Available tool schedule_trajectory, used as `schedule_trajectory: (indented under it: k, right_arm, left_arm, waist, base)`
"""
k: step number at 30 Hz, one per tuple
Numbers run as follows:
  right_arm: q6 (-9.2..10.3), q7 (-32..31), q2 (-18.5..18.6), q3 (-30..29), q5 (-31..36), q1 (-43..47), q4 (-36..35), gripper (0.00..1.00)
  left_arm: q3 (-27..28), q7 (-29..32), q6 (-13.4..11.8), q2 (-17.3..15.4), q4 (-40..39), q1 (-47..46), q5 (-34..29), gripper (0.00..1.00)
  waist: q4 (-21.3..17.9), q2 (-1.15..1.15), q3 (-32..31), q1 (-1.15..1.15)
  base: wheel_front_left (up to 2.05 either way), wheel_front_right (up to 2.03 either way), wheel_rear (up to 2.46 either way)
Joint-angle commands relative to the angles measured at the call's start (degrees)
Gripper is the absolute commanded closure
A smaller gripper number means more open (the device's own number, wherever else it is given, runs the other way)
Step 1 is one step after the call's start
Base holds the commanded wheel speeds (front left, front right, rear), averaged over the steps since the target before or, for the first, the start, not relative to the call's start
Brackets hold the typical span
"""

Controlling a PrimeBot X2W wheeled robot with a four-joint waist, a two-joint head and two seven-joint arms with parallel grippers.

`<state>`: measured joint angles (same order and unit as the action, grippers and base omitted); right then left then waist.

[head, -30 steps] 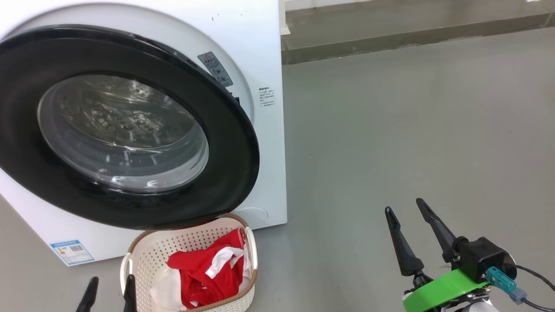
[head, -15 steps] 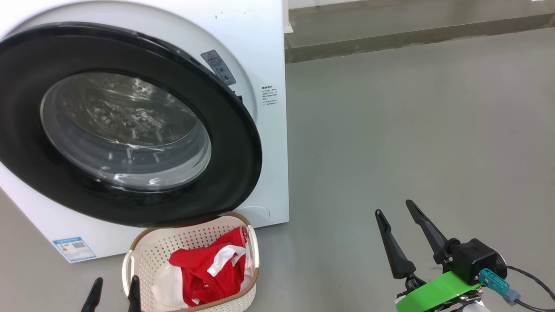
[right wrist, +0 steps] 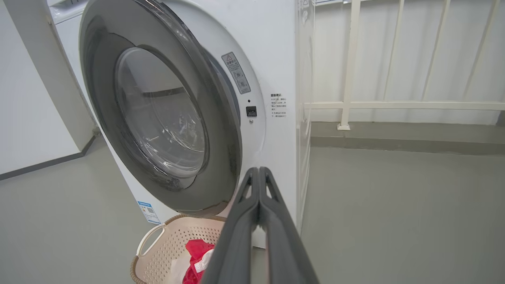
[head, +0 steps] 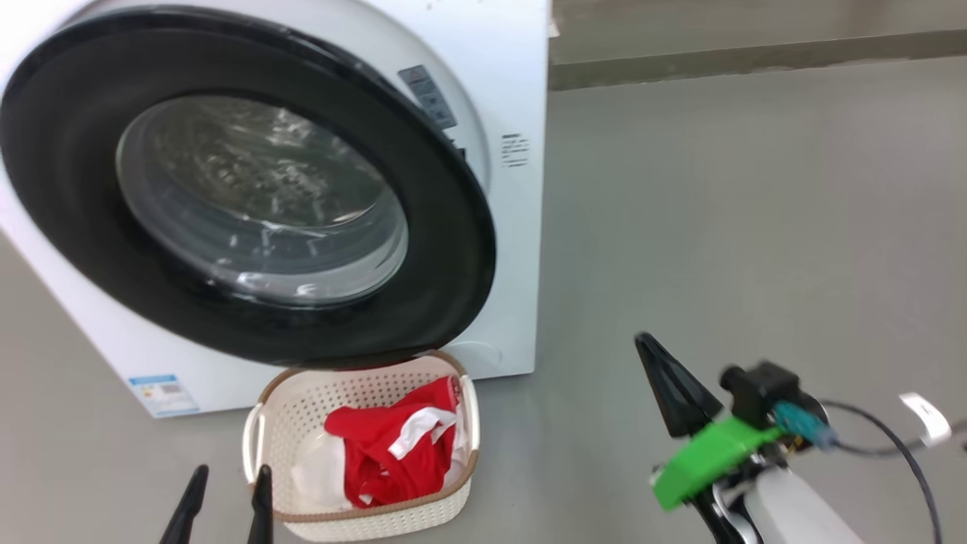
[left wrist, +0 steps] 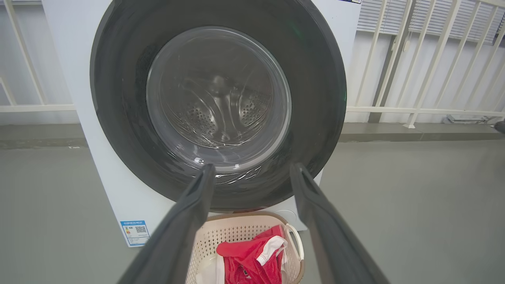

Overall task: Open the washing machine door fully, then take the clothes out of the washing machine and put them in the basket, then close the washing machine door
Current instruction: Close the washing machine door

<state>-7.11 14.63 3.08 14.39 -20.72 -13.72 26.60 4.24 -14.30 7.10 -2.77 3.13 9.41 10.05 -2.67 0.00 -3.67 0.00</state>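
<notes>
The washing machine [head: 521, 227] stands at the left. Its washing machine door [head: 75, 189] is ajar; in the right wrist view the washing machine door [right wrist: 102, 98] stands out from the white front at its right edge. No cloth shows through the glass [left wrist: 217, 90]. Below the door sits the basket [head: 272, 423] with the red and white clothes [head: 393, 453] in it. My left gripper [head: 230, 483] is open, just left of the basket, holding nothing. My right gripper [head: 650, 349] is shut and empty, over the floor to the basket's right. Its fingers [right wrist: 258, 189] are pressed together.
Grey floor [head: 755, 227] spreads to the right of the machine. A low curb [head: 755, 57] runs along the back, with a white railing [right wrist: 351, 79] above it. A cable [head: 891, 438] loops off my right wrist. A wall [right wrist: 31, 118] stands left of the machine.
My right gripper has gone from open to shut on nothing. The head camera has turned, so the machine and basket sit further right in the picture. The left gripper stays open.
</notes>
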Motion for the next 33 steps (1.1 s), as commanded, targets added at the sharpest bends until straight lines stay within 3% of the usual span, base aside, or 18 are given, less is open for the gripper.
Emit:
schedule_trajectory:
  k: [1,15,25,33]
  right_arm:
    - [-0.37,0.4,-0.2,3.1,-1.6,-5.7,2.0,1.00]
    - [-0.37,0.4,-0.2,12.6,-7.8,-25.9,16.9,1.00]
    - [-0.37,0.4,0.2,14.1,-8.1,-34.9,22.7,1.00]
    - [-0.37,0.4,1.4,14.4,-7.5,-41.7,25.2,1.00]
  left_arm:
    - [1.2,-0.7,0.4,-0.2,-1.8,-3.1,-0.7,0.00]
    - [-4.5,-0.7,0.4,-0.5,-1.3,-6.5,-0.8,0.00]
    - [-8.8,-0.7,0.4,-0.6,-1.3,-11.1,-0.5,0.00]
    - [-10.7,-0.7,0.4,-0.4,-0.7,-14.5,-0.2,0.00]
  waist:
    - [2.2,0.00,1.2,0.00]
    - [10.3,0.00,6.1,0.00]
    - [15.6,0.00,12.0,0.00]
    - [17.3,0.00,16.3,0.00]
  base:
    - [0.00,0.00,0.00]
    - [0.00,0.00,0.00]
    - [0.00,0.00,0.00]
    - [0.00,0.00,0.00]
